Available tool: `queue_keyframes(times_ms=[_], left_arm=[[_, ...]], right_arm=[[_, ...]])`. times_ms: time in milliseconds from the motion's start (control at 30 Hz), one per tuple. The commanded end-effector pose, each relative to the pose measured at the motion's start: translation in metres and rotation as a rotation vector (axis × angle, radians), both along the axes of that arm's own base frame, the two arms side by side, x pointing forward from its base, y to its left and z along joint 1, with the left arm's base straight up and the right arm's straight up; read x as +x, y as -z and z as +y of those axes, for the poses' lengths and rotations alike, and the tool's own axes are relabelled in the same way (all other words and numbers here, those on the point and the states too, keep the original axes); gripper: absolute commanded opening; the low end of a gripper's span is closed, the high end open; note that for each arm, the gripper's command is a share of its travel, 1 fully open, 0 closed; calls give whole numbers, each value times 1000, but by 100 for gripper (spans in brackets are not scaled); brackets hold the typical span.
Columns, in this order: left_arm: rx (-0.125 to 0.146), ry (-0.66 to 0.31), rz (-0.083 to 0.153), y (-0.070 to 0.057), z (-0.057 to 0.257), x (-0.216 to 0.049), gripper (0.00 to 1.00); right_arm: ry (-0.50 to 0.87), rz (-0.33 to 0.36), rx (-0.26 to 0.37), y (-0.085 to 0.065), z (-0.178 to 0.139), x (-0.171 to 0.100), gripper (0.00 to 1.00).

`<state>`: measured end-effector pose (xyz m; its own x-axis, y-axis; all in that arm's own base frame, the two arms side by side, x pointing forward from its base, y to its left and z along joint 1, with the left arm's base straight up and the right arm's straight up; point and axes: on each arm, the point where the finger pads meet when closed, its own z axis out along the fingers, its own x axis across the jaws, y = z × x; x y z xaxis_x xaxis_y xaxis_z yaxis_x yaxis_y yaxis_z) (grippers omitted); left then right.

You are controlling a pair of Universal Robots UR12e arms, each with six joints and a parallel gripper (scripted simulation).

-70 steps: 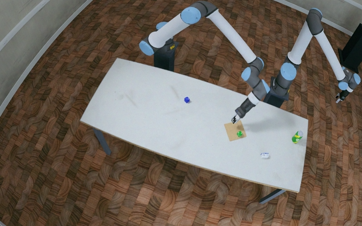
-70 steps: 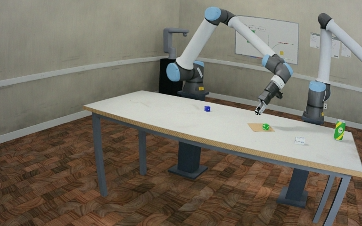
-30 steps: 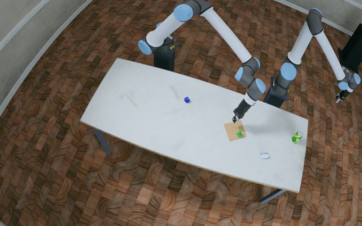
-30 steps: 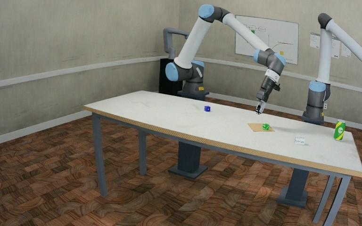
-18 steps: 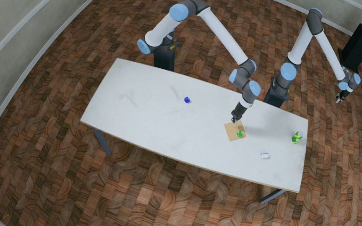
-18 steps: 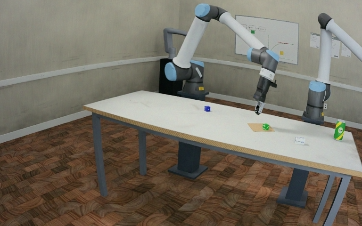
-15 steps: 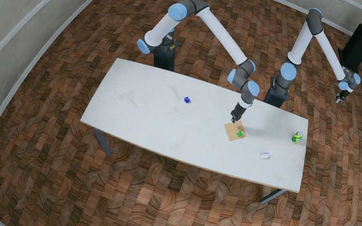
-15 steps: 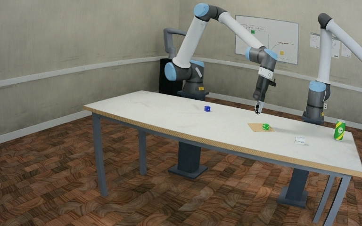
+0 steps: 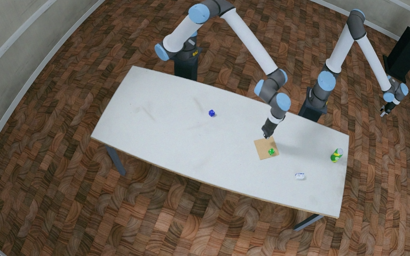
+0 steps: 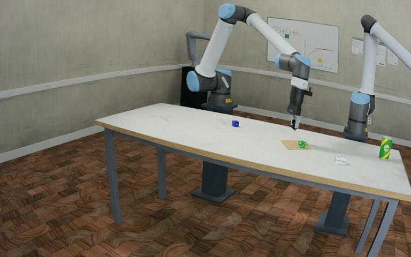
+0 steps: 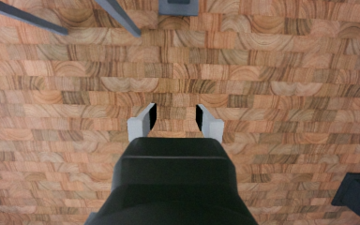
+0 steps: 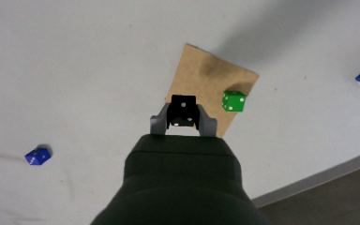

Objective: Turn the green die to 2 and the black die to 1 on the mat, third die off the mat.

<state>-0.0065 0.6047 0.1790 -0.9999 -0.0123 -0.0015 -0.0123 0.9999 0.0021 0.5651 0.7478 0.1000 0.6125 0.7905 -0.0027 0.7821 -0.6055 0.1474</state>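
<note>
Green cubic die with white pips [image 9: 271,151] [image 10: 301,144] [image 12: 233,101]: one, resting on the square tan mat [image 9: 260,149] [image 10: 290,145] [image 12: 197,70], near its edge. It looks flat and, by your top and exterior views, wholly within the border. The face turned to your right wrist camera carries two pips; judged as the upper face, it meets the order.

Black cubic die with white pips [image 10: 293,124] [image 12: 183,105]: one, off the mat, aloft. Your right hand [image 9: 266,136] [image 10: 294,126] [image 12: 183,112] grasps it between both fingers, above the desk [image 9: 151,129] [image 10: 181,130] [image 12: 94,70], by the mat's far side in your top view. A single pip shows towards the wrist camera; whether that side will land uppermost, you should confirm.

Blue cubic die [image 9: 211,113] [image 10: 235,123] [image 12: 37,156]: one, well apart from the mat, as required.

Left hand [image 9: 383,112] [image 11: 175,117]: released, fingers wide, nothing between them, out beyond the desk.

Sundries: one green-and-yellow drinks can [image 9: 336,154] [image 10: 385,148], upright, no part of your order.

Done, in your favour: green die, apparently; blue die. Outstanding: lower the black die, 1 up, flat and fully on the mat beside the green, then let go.
</note>
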Motion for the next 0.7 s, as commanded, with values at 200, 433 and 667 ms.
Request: queue_keyframes(times_ms=[200, 433, 667], left_arm=[[-2, -2, 1, 2, -1, -2, 100], [-2, -2, 1, 2, -1, -2, 100], [-2, -2, 1, 2, -1, -2, 100]], right_arm=[[2, 111, 89, 0, -5, 5, 57], [2, 125, 99, 0, -5, 5, 57], [3, 222, 169, 2, -6, 5, 57]])
